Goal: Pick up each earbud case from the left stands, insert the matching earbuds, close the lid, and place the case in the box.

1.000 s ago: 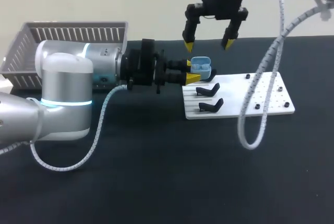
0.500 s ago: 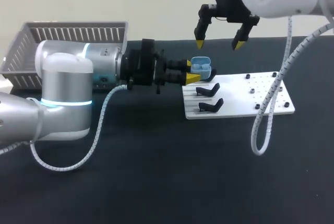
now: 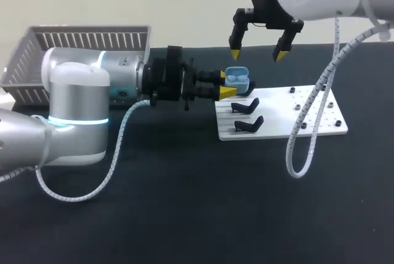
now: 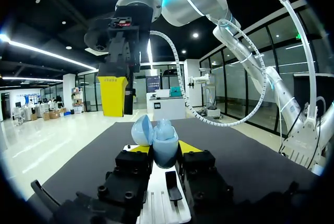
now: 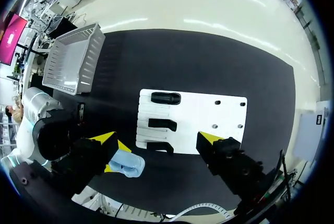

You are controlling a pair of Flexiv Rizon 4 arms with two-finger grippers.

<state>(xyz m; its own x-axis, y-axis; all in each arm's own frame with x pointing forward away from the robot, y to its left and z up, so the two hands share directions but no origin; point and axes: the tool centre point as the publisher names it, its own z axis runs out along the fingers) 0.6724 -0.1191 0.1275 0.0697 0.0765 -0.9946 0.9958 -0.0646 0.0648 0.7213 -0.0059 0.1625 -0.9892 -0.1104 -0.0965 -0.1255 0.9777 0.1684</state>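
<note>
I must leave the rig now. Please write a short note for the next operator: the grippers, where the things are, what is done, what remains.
Left gripper: shut on the blue case, lid open, held clear of the stands.
Right gripper: open, empty, above the case.
Board: three stands, all bare in the right wrist view.
Box: no case seen in it.
Done: case picked up. Both earbuds are in.
Left: close the lid, put the case in the box.
</note>
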